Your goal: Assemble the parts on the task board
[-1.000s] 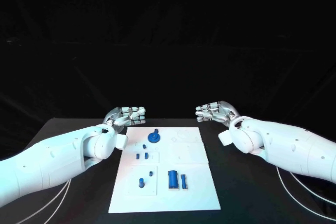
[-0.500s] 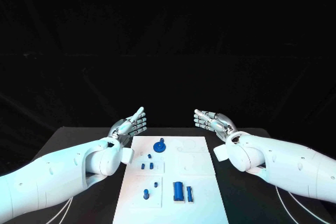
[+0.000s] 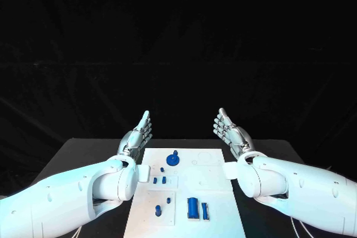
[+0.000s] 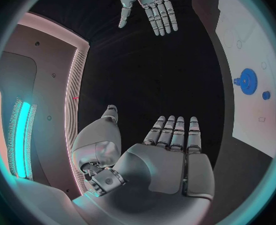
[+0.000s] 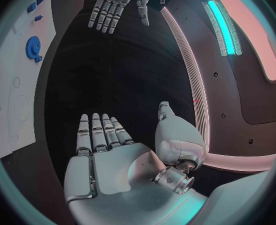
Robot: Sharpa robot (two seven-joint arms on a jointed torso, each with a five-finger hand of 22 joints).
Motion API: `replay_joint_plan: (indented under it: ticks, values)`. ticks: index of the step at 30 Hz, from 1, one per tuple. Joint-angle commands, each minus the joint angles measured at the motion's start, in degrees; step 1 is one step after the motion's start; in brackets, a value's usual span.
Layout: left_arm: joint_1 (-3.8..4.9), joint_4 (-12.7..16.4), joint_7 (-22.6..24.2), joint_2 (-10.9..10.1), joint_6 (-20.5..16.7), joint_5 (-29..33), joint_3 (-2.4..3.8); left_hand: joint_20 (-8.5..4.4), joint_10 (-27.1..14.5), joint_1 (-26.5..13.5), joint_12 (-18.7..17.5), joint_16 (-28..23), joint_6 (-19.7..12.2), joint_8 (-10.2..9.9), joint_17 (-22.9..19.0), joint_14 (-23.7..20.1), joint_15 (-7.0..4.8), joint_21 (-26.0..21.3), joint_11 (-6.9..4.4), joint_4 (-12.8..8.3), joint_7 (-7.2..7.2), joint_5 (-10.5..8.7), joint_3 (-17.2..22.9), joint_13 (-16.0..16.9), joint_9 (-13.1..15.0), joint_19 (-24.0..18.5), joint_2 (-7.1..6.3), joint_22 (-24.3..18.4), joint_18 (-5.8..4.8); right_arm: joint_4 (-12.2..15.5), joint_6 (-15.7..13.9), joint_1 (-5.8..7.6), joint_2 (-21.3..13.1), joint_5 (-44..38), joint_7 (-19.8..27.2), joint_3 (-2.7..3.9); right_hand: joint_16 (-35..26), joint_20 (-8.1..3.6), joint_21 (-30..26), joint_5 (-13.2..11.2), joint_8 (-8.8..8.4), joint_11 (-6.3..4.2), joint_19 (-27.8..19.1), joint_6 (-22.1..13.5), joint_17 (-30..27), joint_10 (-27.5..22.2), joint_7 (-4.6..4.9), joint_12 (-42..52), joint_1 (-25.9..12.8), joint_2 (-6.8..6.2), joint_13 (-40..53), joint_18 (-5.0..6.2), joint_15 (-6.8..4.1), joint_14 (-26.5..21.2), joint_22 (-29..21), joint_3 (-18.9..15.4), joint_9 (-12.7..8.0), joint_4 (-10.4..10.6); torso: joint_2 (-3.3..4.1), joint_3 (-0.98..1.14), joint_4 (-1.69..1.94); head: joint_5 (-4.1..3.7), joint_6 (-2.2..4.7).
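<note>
On the task board (image 3: pixel 186 196), nearest the robot, the long blue bars (image 3: pixel 197 209) lie flat with the small pegs (image 3: pixel 158 209) left of them; the blue gear (image 3: pixel 173 159) stands at the board's far end. Beyond it, the left hand (image 3: pixel 136 136) and right hand (image 3: pixel 231 132) have uncurled since a second ago: fingers straight and close together, palms facing, holding nothing. No part is gripped; the stage can't be judged.

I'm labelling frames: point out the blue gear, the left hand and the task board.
blue gear (image 3: pixel 173 159), head view, its disc.
left hand (image 3: pixel 138 136), head view, its palm.
task board (image 3: pixel 212 189), head view, bare white surface.
</note>
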Motion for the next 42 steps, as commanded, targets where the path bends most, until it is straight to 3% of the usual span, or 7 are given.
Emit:
replay_joint_plan:
  ticks: [1,6,26,27,30,32,42]
  values:
    - [-0.06,0.41,3.08,0.01,-4.69,0.32,0.08,-3.76,-5.06,-7.85,-0.33,-0.42,-4.93,-0.38,-0.42,-4.63,-0.48,-0.35,-0.53,-0.98,-0.30,-0.29,-0.06,-0.09,-0.08,-4.40,0.01,-0.47,-1.76,0.37,-4.32,-0.08,-0.07,2.52,2.90,0.07,-0.24,-2.13,-0.28,-0.52,-0.41,-0.37,-4.61,-5.14,-0.18,-5.66,-0.82,-0.41,-8.37,-0.07,-0.08,-2.11,-0.16,-5.84,-2.22,1.71,-0.16,-0.05,0.01,0.04,0.03,0.01,0.00]
    - [-0.06,0.41,3.08,0.01,-4.69,0.32,0.08,-3.76,-7.13,-11.06,-0.33,-0.42,-6.97,-0.38,-0.42,-6.54,-0.48,-0.35,-0.53,-0.98,-0.30,-0.29,-0.06,-0.09,-0.08,-6.15,0.01,-0.47,-1.76,0.37,-4.32,-0.08,-0.07,2.52,2.90,0.07,-0.24,-2.13,-0.28,-0.52,-0.41,-0.37,-6.54,-7.28,-0.18,-8.04,-0.82,-0.41,-11.85,-0.07,-0.08,-2.11,-0.16,-8.28,-6.97,1.71,-0.16,-0.05,0.01,0.04,0.03,0.01,0.00]
    - [-0.06,0.41,3.08,0.01,-4.69,0.32,0.08,-3.76,-11.76,-18.48,-0.33,-0.42,-11.38,-0.38,-0.42,-14.50,-0.48,-0.35,-0.53,-0.98,-0.30,-0.29,-0.06,-0.09,-0.08,-13.80,0.01,-0.47,-1.76,0.37,-4.32,-0.08,-0.07,2.52,2.90,0.07,-0.24,-2.13,-0.28,-0.52,-0.41,-0.37,-14.45,-11.94,-0.18,-13.28,-0.82,-0.41,-19.74,-0.07,-0.08,-2.11,-0.16,-13.67,-6.97,1.71,-0.16,-0.05,0.01,0.04,0.03,0.01,0.00]
    - [-0.06,0.41,3.08,0.01,-4.69,0.32,0.08,-3.76,-15.89,-18.64,-0.33,-0.42,-15.45,-0.38,-0.42,-14.50,-0.48,-0.35,-0.53,-0.98,-0.30,-0.29,-0.06,-0.09,-0.08,-13.80,0.01,-0.47,-1.76,0.37,-4.32,-0.08,-0.07,2.52,2.90,0.07,-0.24,-2.13,-0.28,-0.52,-0.41,-0.37,-14.45,-16.09,-0.18,-13.49,-0.82,-0.41,-19.87,-0.07,-0.08,-2.11,-0.16,-13.84,-6.97,1.71,-0.16,-0.05,0.01,0.04,0.03,0.01,0.00]
    - [-0.06,0.41,3.08,0.01,-4.69,0.32,0.08,-3.76,-15.89,-19.23,-0.33,-0.42,-15.45,-0.38,-0.42,-14.50,-0.48,-0.35,-0.53,-0.98,-0.30,-0.29,-0.06,-0.09,-0.08,-13.80,0.01,-0.47,-1.76,0.37,-4.32,-0.08,-0.07,2.52,2.90,0.07,-0.24,-2.13,-0.28,-0.52,-0.41,-0.37,-14.45,-16.09,-0.18,-13.79,-0.82,-0.41,-20.47,-0.07,-0.08,-2.11,-0.16,-14.24,-6.97,1.71,-0.16,-0.05,0.01,0.04,0.03,0.01,0.00]
    - [-0.06,0.41,3.08,0.01,-4.69,0.32,0.08,-3.76,-15.89,-24.61,-0.33,-0.42,-15.45,-0.38,-0.42,-14.50,-0.48,-0.35,-0.53,-0.98,-0.30,-0.29,-0.06,-0.09,-0.08,-13.80,0.01,-0.47,-1.76,0.37,-4.32,-0.08,-0.07,2.52,2.90,0.07,-0.24,-2.13,-0.28,-0.52,-0.41,-0.37,-14.45,-16.09,-0.18,-17.80,-0.82,-0.41,-26.24,-0.07,-0.08,-2.11,-0.16,-18.30,-6.97,1.71,-0.16,-0.05,0.01,0.04,0.03,0.01,0.00]
    - [-0.06,0.41,3.08,0.01,-4.69,0.32,0.08,-3.76,-15.89,-24.61,-0.33,-0.42,-15.45,-0.38,-0.42,-14.50,-0.48,-0.35,-0.53,-0.98,-0.30,-0.29,-0.06,-0.09,-0.08,-13.80,0.01,-0.47,-1.76,0.37,-4.32,-0.08,-0.07,2.52,2.90,0.07,-0.24,-2.13,-0.28,-0.52,-0.41,-0.37,-14.45,-16.09,-0.18,-17.80,-0.82,-0.41,-26.24,-0.07,-0.08,-2.11,-0.16,-18.30,-6.97,1.71,-0.16,-0.05,0.01,0.04,0.03,0.01,0.00]
